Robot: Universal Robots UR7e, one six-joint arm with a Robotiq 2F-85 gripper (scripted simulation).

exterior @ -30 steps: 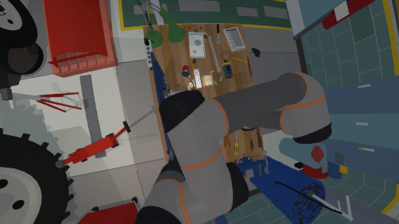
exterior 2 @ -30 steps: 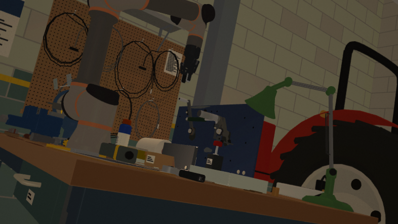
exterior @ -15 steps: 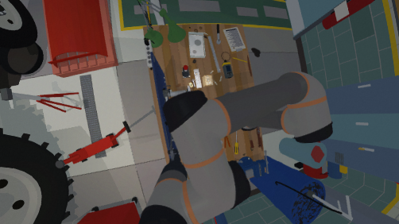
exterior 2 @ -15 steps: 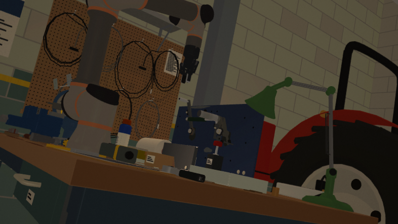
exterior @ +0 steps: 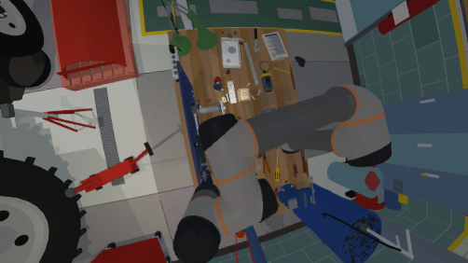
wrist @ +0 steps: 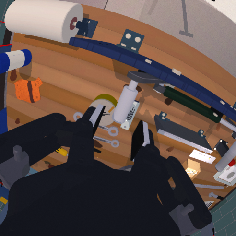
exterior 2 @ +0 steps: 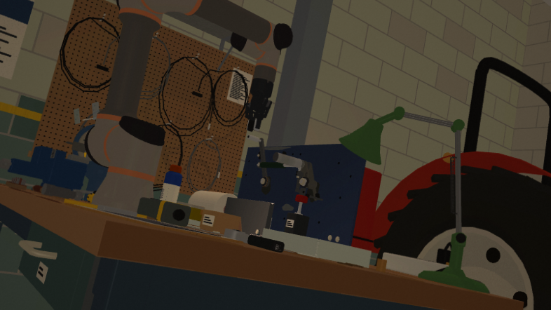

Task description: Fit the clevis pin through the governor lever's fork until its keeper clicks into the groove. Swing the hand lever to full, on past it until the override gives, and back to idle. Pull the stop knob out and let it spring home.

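The hand lever (exterior 2: 262,165) stands upright on the front of the blue panel (exterior 2: 304,192), with a green grip (wrist: 190,104) beside it. A pale cylinder (wrist: 125,103) sticks out from the panel on a grey bracket (wrist: 144,78). The red stop knob (exterior 2: 301,199) sits lower on the panel above a black block. My gripper (exterior 2: 254,123) hangs just above the lever's top, pointing down. It is open and holds nothing. In the wrist camera the fingers (wrist: 118,129) frame the pale cylinder below. I cannot pick out the clevis pin.
The blue panel's top edge (wrist: 153,64) runs under the gripper. A paper roll (wrist: 43,20) and an orange rag (wrist: 27,89) lie on the wooden bench. A green desk lamp (exterior 2: 424,162) stands to the right. A pegboard with cables (exterior 2: 154,100) is behind my arm.
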